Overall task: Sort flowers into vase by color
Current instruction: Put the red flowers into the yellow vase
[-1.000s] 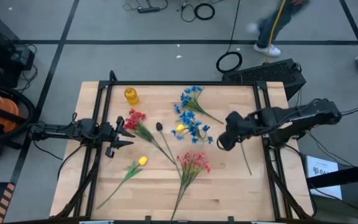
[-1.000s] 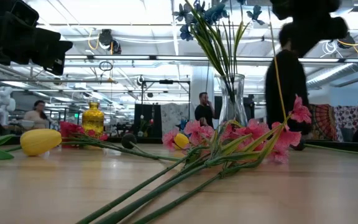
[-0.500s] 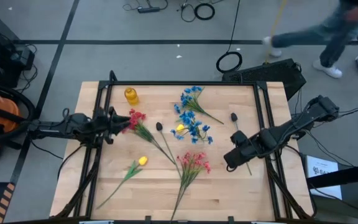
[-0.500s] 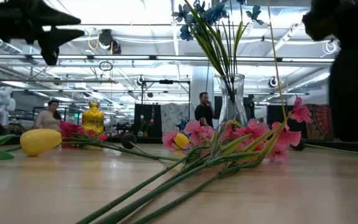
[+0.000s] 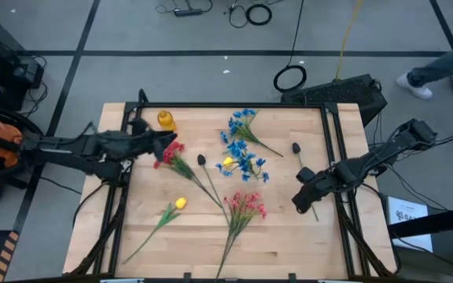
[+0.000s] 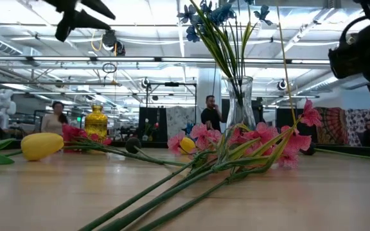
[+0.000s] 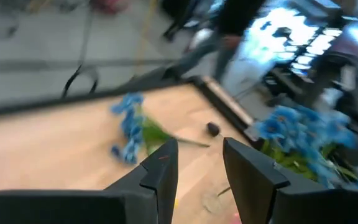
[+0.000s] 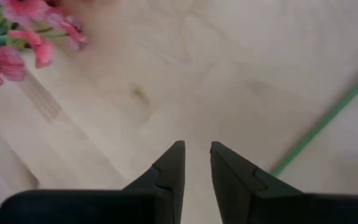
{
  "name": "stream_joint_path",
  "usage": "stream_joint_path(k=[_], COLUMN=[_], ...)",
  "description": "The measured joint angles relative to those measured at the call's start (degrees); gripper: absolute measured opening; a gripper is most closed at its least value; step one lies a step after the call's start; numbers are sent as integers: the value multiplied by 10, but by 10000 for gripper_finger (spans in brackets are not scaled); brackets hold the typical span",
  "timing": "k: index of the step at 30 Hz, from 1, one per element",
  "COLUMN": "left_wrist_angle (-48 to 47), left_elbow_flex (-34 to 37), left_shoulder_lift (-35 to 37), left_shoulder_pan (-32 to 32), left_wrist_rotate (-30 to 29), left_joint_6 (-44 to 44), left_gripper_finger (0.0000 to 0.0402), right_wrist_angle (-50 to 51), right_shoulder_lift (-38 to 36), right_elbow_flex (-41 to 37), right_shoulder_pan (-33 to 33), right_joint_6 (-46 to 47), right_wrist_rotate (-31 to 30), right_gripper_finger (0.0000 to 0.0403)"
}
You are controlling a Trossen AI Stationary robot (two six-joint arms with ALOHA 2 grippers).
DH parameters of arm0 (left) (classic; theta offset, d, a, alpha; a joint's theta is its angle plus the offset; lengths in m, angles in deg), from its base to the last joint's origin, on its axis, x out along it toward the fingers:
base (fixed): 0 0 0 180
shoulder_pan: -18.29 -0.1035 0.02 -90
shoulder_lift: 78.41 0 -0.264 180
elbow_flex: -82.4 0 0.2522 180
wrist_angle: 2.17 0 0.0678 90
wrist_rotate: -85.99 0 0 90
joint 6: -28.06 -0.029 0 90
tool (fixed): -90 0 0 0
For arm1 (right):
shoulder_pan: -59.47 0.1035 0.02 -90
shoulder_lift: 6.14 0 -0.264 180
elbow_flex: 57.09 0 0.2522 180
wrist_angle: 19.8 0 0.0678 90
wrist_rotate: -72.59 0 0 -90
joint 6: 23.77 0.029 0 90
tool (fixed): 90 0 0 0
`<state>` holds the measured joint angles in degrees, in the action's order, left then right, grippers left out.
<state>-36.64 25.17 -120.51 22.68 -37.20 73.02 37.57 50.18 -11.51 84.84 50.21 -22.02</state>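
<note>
Flowers lie on the wooden table: a red sprig [image 5: 171, 152], a pink sprig [image 5: 244, 206], a blue sprig [image 5: 242, 123], a yellow bud [image 5: 179, 203] and two dark buds [image 5: 201, 159] [image 5: 296, 147]. A clear glass vase [image 6: 239, 106] stands mid-table with blue blooms [image 5: 242, 161] in it. My left gripper [image 5: 160, 141] is open and hovers high above the red sprig's far-left side; its wrist view shows the gap [image 7: 197, 168]. My right gripper [image 5: 300, 196] is open, pointing down at bare wood [image 8: 194, 162], beside the right dark bud's green stem [image 8: 322, 121].
A small yellow vase [image 5: 166, 120] stands near the far left corner. A second yellow bud [image 5: 228, 161] lies by the glass vase. Bare wood shows along the near edge and at the table's right. People move in the room beyond the table.
My left gripper has risen and moved toward the far edge and a little right, from beside the red sprig to above it. My right gripper has drawn back toward the near right of the table, uncovering the right dark bud, which lies on the wood.
</note>
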Motion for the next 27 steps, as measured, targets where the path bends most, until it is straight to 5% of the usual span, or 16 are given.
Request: stream_joint_path(k=[5,12,16,27], left_wrist_angle=[-144,-285,-328,-338], left_elbow_flex=[-94,-140,-140,-140], left_shoulder_lift=[-118,-249,-307,-409], left_shoulder_pan=[-30,-100,-138,-164], left_wrist_rotate=[4,119,194,208], left_joint_6=[207,435,483,493], left_gripper_finger=[134,134,134,134], right_wrist_angle=[0,-3,-23,-35], right_shoulder_lift=[-78,-147,-159,-161], right_elbow_flex=[-34,-44,-44,-44], right_shoulder_pan=[-25,-70,-87,-92], right_joint_6=[-74,-174,-222,-271], right_wrist_rotate=[-5,-61,-63,-56], right_gripper_finger=[68,68,68,68])
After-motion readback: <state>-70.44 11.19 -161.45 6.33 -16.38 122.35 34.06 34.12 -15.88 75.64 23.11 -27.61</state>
